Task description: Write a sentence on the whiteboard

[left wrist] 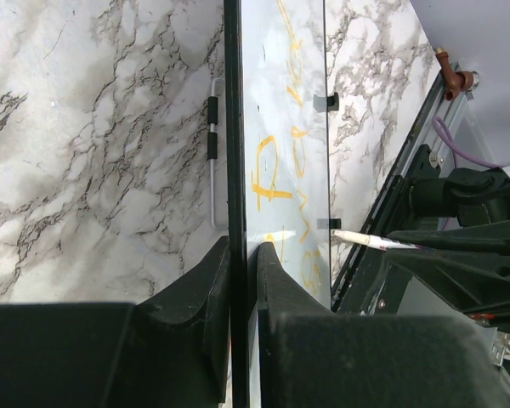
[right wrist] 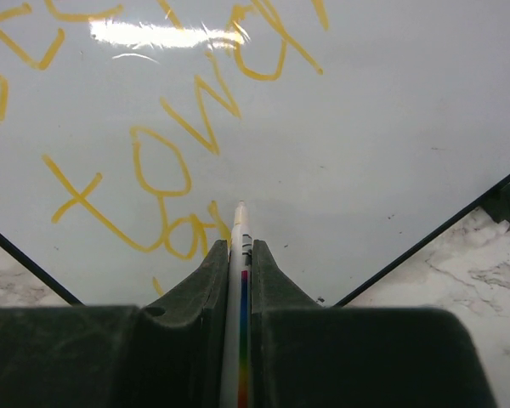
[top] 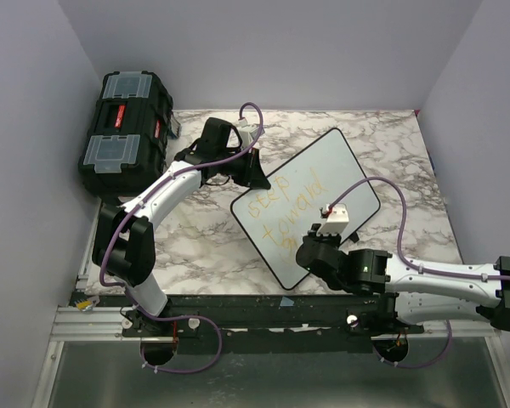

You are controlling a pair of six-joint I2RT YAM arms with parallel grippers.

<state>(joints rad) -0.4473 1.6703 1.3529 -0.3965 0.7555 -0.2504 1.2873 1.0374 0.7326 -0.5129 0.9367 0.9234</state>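
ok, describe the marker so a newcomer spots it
Find the whiteboard lying diagonally on the marble table. At its near edge the right gripper clamps a white marker, tip pointing at the yellow writing. It is the only pen-shaped thing, with a rainbow stripe down its barrel.

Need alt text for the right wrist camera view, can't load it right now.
The right gripper is shut on a white marker, its tip aimed at the whiteboard beside the yellow-orange handwritten sentence. Marble table shows past the board's black rim at both lower corners.
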